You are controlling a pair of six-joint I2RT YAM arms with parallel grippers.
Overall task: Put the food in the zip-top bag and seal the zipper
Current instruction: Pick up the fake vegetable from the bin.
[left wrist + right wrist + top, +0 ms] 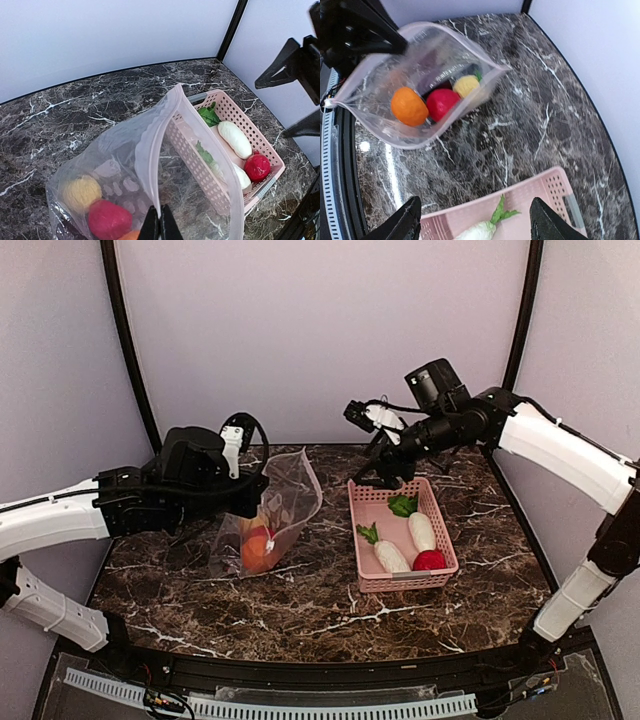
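Note:
The zip-top bag [288,502] stands with its mouth held open toward the basket, and my left gripper [160,226] is shut on its near rim. The zipper [156,145] is the white strip along that rim, unsealed. Inside the bag lie an orange ball [409,106], a red ball [441,102] and a yellow ball [466,85]. Two white radishes [390,556] [421,530] and a red ball [430,560] lie in the pink basket [366,540]. My right gripper [475,221] hangs open and holds nothing, above the basket's far end, over a radish's green leaves [505,215].
The pink basket [260,190] sits just right of the bag on the dark marble table [300,605]. My right gripper's black fingers [287,62] show in the left wrist view above the basket. Grey walls and black posts close in the back and sides.

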